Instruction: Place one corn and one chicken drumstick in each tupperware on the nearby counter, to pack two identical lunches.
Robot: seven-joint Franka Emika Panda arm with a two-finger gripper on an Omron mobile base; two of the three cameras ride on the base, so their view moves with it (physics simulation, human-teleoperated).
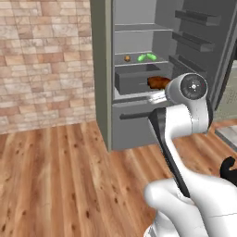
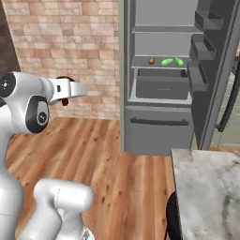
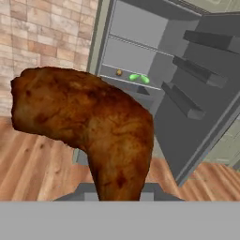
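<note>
Chicken drumstick (image 3: 89, 126) clamped in nearly closed gripper (image 2: 65, 96).
Held above wood floor (image 1: 55, 176), facing open fridge (image 2: 161, 122); two corn (image 2: 171, 62) on its shelf.

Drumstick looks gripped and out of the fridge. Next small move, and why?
Probably carry it clear of the fridge toward the counter at lower right of the right base view. The gripper is shut on the chicken drumstick, held out over the wood floor, and two green corn sit on the fridge shelf. No tupperware shows yet.
</note>
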